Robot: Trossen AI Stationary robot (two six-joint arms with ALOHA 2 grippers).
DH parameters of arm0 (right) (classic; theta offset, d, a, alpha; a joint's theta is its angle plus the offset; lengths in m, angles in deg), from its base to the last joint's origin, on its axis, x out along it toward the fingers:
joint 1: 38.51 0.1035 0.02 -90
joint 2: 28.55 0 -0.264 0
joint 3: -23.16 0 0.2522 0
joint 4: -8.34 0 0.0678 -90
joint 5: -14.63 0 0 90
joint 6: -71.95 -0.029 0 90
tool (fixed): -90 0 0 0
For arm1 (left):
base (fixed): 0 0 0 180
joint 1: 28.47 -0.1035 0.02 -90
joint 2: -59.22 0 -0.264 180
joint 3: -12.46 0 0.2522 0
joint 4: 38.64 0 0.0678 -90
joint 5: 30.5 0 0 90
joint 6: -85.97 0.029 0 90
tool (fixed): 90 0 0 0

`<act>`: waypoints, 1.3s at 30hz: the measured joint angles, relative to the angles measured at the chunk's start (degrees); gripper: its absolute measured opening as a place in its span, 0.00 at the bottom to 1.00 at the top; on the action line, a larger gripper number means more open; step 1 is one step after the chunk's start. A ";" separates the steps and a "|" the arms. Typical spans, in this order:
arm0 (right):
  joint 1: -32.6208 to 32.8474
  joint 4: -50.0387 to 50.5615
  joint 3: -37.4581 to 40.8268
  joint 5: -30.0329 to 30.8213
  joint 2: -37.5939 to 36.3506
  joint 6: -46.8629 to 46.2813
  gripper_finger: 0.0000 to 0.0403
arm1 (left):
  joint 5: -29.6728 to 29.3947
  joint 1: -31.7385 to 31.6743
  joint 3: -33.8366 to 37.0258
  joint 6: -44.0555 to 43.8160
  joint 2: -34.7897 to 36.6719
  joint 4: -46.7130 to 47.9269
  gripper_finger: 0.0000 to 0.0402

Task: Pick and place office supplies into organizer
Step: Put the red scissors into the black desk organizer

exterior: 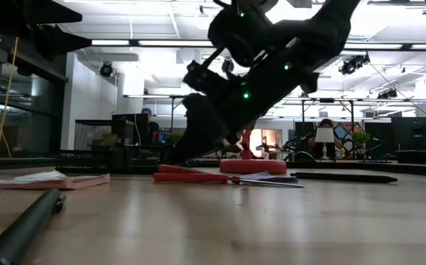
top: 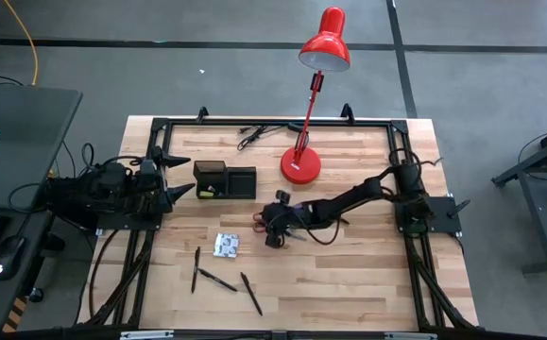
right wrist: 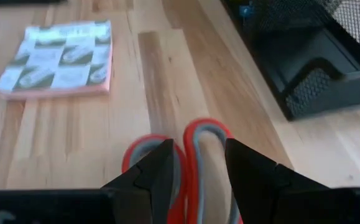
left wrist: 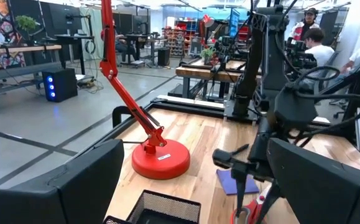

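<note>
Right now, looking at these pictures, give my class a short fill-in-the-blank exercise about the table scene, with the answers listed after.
1. The right pincer hovers open over the handles of the red ____.
2. The patterned packet lies flat on the ____.
3. The lamp is coloured ____.
4. The left pincer waits beside the black ____.

Answers: scissors; table; red; organizer

Overhead and table-level views share the red lamp (top: 302, 162); the right wrist camera looks close over the tabletop.
</note>
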 joint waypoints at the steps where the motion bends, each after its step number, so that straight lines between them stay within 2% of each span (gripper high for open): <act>1: 0.26 -0.40 -0.80 -0.14 0.30 0.28 0.35 | -0.01 0.00 0.00 0.00 0.00 0.12 0.95; 8: 2.10 4.65 -3.04 1.61 0.33 0.51 0.35 | 0.01 0.00 0.02 0.00 -0.14 0.46 0.95; 39: 1.59 5.76 -3.08 2.99 2.46 -1.24 0.35 | 0.03 0.00 0.02 -0.04 -0.15 0.36 0.95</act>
